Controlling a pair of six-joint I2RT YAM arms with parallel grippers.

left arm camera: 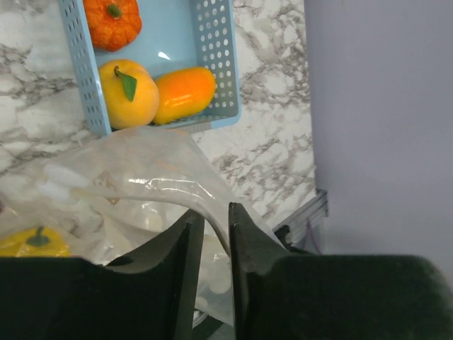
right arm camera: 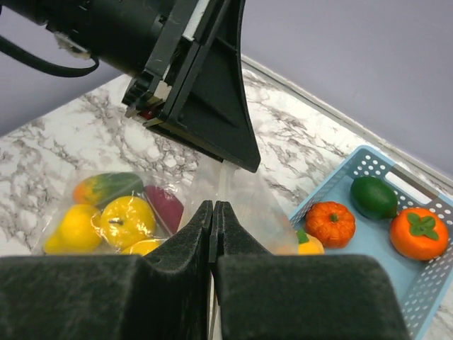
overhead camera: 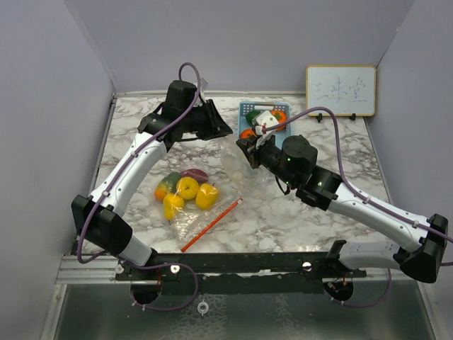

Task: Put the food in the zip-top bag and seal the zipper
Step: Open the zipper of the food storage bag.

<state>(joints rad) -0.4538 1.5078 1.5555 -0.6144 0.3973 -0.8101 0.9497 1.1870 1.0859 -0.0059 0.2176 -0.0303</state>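
Observation:
The clear zip-top bag [overhead camera: 212,185] lies mid-table with several toy foods inside: yellow ones [overhead camera: 187,188], a green-orange one [overhead camera: 167,184] and a purple one [overhead camera: 195,173]. A red strip [overhead camera: 211,224] runs along its near edge. My left gripper [overhead camera: 216,127] is closing on the bag's upper edge film [left arm camera: 205,202]. My right gripper [overhead camera: 248,150] is shut on the same edge [right arm camera: 237,185], just opposite the left fingers. More food sits in the blue basket: an orange pumpkin [right arm camera: 333,223], a green fruit [right arm camera: 374,197], an orange fruit [right arm camera: 419,234] and a yellow fruit [left arm camera: 127,92].
The light blue basket [overhead camera: 244,108] stands at the back, right behind both grippers. A small whiteboard [overhead camera: 340,90] leans on the back wall at the right. Walls close the table on the left, the back and the right.

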